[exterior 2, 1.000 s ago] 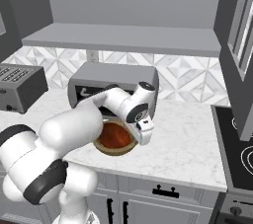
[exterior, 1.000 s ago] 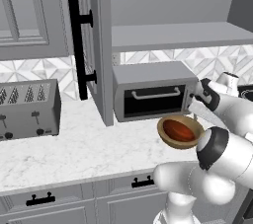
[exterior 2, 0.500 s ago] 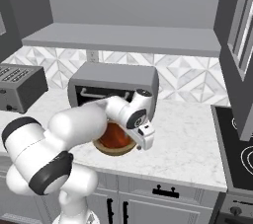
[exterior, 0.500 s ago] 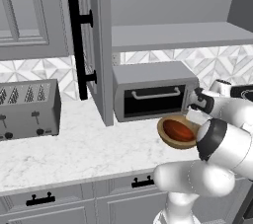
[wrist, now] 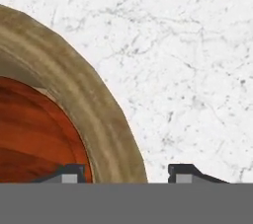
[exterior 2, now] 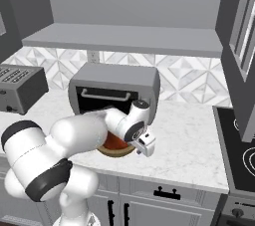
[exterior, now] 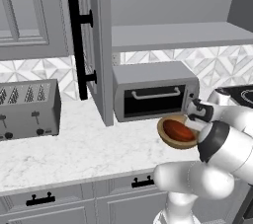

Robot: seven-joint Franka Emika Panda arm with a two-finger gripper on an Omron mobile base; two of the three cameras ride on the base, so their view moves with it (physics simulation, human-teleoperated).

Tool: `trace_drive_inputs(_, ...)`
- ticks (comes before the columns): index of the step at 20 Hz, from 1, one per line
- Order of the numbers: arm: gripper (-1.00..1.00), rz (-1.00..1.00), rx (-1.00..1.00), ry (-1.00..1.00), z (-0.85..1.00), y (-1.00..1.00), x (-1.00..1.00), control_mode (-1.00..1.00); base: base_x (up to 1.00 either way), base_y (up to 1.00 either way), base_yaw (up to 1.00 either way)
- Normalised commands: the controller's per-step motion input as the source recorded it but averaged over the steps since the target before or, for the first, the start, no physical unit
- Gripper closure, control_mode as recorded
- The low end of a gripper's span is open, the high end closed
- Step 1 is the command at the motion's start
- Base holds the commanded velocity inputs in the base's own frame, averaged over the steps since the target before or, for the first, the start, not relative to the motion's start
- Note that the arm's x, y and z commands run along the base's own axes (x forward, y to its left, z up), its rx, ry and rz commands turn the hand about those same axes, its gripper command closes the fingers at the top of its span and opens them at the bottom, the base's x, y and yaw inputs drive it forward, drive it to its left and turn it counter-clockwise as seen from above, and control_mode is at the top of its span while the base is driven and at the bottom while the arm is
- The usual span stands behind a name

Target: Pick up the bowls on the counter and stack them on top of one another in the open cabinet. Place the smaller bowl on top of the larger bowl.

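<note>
The smaller reddish-brown bowl (exterior: 177,130) sits nested inside the wide tan wooden bowl (exterior: 164,136) on the marble counter (exterior: 74,154), just in front of the toaster oven. My gripper (wrist: 126,173) hangs open right over the tan bowl's right rim (wrist: 94,109). One fingertip (wrist: 69,172) stands over the red bowl (wrist: 34,134), the other (wrist: 185,172) over bare counter (wrist: 188,70). From the right base view the gripper (exterior 2: 144,144) points down at the stacked bowls (exterior 2: 117,150). The open cabinet's grey shelf (exterior: 173,35) is above.
A grey toaster oven (exterior: 153,94) stands directly behind the bowls, under the shelf. The cabinet door (exterior: 99,45) with its black bar handle (exterior: 75,45) juts out to the left. A toaster (exterior: 27,107) is at far left, a stove (exterior 2: 241,150) at right.
The hand has come down and slightly nearer, from beside the toaster oven to the tan bowl's rim. The bowls have not moved.
</note>
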Motion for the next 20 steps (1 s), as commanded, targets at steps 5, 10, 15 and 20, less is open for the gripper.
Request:
trace_drive_inputs(5,1.00,0.00,0.01,-0.05,0.06,0.00,-0.09,-1.00,0.00,0.00,0.00)
trace_drive_inputs(10,1.00,-0.09,0.08,-0.13,0.91,0.00,-0.39,-1.00,0.00,0.00,0.00)
trace_drive_inputs(15,1.00,-0.09,0.13,-0.20,1.00,-0.01,-0.71,-1.00,0.00,0.00,0.00)
trace_drive_inputs(20,1.00,-0.13,0.06,-0.19,1.00,0.00,-0.28,-1.00,0.00,0.00,0.00)
